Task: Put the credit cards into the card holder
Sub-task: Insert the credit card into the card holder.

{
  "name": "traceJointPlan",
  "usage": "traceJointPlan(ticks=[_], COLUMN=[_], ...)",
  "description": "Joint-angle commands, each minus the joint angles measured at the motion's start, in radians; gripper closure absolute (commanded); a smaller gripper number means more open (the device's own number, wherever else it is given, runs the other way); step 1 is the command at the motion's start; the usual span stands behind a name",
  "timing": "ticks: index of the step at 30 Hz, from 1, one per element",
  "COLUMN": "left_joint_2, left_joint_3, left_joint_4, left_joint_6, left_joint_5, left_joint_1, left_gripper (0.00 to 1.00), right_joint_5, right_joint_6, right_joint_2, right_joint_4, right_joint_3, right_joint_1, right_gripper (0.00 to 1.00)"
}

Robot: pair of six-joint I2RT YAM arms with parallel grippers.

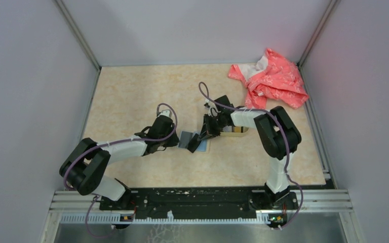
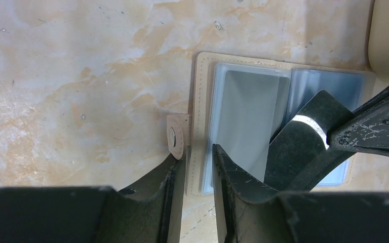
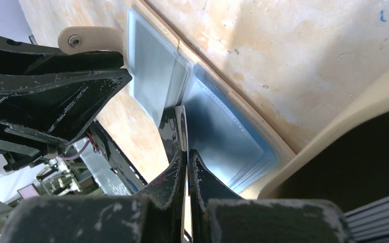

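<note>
Fingers [image 3: 208, 178] on the right gripper [image 3: 186, 152] are squeezed tight on a dark credit card [image 3: 174, 126] with a pale stripe, holding it on edge, tilted, with its tip down at the clear sleeves of the open card holder [image 2: 248, 101]. Left gripper [image 2: 195, 154] has its jaws nearly together, straddling the holder's stitched beige border right by the snap tab [image 2: 176, 135] — can't tell if it's actually pinching it or just sitting there. The holder lies flat and spread open around the middle of the bench [image 1: 131, 101], a bit toward the near edge. A tan dish [image 1: 235, 130] is just to its right — and a pink cloth [image 1: 271, 78] is bunched in the far right corner.
</note>
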Motion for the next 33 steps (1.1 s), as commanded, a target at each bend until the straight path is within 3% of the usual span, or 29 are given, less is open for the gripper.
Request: traceJointPlan(ticks=[1,13,33], left_joint_2=[0.021,0.058,0.148], left_joint_3=[-0.016,0.034,0.181], left_joint_4=[-0.070,-0.092,-0.140], left_joint_6=[0.033,0.072,0.175], left_joint_5=[-0.001,-0.005,-0.010], left_joint_1=[0.005,0.006,0.041], left_gripper=[0.67,0.67,0.67], right_joint_5=[0.017,-0.018,0.004], right_joint_6=[-0.033,-0.141,-0.153], right_joint_2=[0.016,0.104,0.151], right_joint_4=[-0.004,-0.121,-0.168], right_joint_3=[0.038,0.142,0.186], right_joint_1=[0.016,0.016,0.016], right_gripper=[1.00,0.98,0.82])
